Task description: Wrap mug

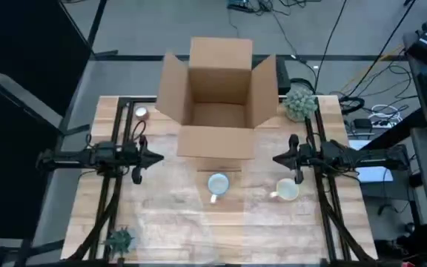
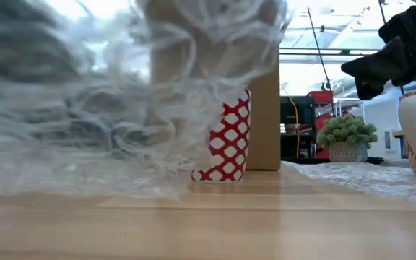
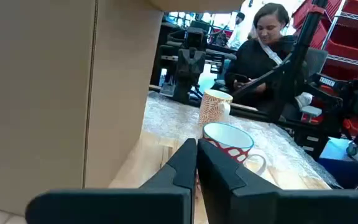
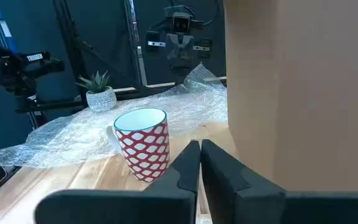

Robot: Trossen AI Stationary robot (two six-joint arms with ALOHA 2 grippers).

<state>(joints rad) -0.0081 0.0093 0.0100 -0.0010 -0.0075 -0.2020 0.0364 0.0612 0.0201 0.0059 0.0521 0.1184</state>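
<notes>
Dark fingers pressed together, nothing between them: that's the left gripper (image 1: 156,157), parked at nine o'clock on the table and pointing inward. Opposite, at three o'clock, the right gripper (image 1: 278,158) mirrors it, also closed and empty. Both hang well apart from the work, which looks like a ready pose before any reach. Between them, just toward six o'clock, the red-patterned mug (image 1: 217,185) stands upright on bare wood, not yet on the sheet that has to fold round it. A second mug (image 1: 287,190) sits near the right gripper, at its six o'clock. The cardboard box (image 1: 217,111) waits open at twelve o'clock, probably for the wrapped mug. Wrapping not yet begun, I'd say.
</notes>
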